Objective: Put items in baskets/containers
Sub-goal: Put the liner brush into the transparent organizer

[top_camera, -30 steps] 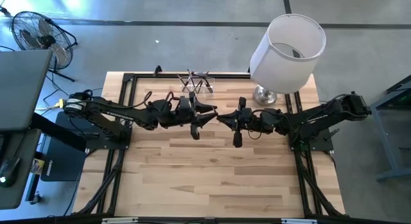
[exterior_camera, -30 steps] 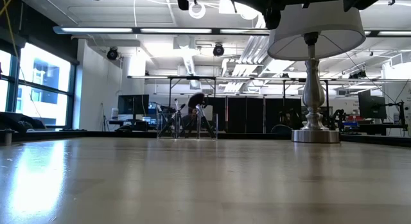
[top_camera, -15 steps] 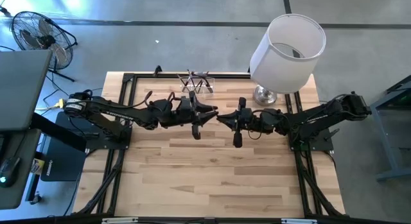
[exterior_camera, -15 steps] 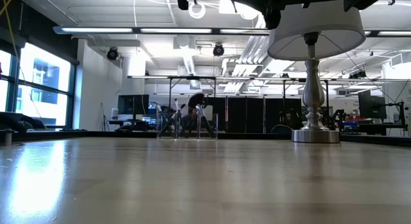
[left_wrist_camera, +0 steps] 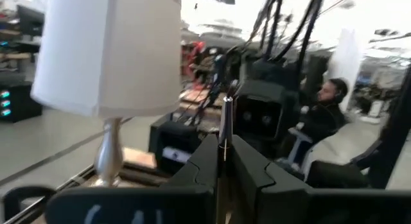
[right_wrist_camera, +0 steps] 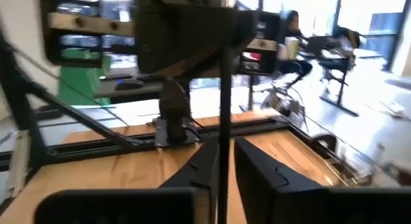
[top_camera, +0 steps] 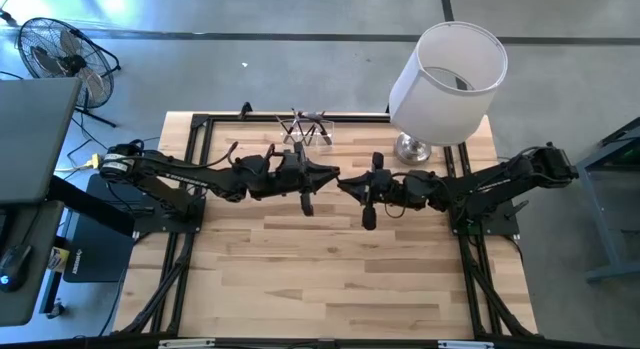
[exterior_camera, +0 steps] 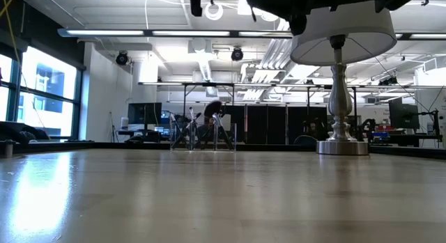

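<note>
Above the middle of the surface (top_camera: 330,279), toward its far edge, the left tool (top_camera: 330,175) and right tool (top_camera: 345,185) meet tip to tip, both raised off the wood. One slim brush (left_wrist_camera: 226,118) with a silver ferrule stands clenched in the left tool, its thin dark handle also running through the right tool; whether the right tool clamps it cannot be told. The clear holder (top_camera: 308,129), with other brushes in it, stands at the far edge, beside the white-shaded lamp (top_camera: 447,69) near the far right corner.
</note>
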Robot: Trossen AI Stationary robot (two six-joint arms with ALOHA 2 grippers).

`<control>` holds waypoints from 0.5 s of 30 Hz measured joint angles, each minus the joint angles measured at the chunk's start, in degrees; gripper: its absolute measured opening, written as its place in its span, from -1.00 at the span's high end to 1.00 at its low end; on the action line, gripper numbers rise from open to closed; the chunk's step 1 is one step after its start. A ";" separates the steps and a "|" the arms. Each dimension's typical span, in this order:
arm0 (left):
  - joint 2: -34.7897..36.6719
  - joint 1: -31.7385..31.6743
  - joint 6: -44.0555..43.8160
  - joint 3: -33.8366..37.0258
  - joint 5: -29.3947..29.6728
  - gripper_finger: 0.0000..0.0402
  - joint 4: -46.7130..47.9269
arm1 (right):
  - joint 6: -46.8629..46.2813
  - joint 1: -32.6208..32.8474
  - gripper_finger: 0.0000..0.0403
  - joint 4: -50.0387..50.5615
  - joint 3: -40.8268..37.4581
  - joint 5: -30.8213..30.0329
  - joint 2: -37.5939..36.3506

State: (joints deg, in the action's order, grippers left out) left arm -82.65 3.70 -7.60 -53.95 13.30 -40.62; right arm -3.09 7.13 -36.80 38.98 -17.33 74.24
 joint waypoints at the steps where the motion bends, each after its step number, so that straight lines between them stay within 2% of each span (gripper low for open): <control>1: 0.00 -0.02 0.02 0.00 0.66 0.94 0.71 | -0.63 0.01 0.79 0.48 0.00 -1.22 0.00; 6: 0.00 -0.06 -0.39 0.00 4.88 0.92 4.91 | -4.74 -0.08 0.57 4.27 0.00 -4.86 -0.02; 15: 1.62 -3.73 -8.88 0.07 6.03 0.94 19.76 | -7.56 -0.08 0.29 13.31 0.02 -3.10 -0.55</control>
State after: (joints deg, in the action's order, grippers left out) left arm -81.04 -0.03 -16.47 -53.89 19.33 -20.86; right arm -10.64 7.05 -23.49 39.00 -20.43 73.69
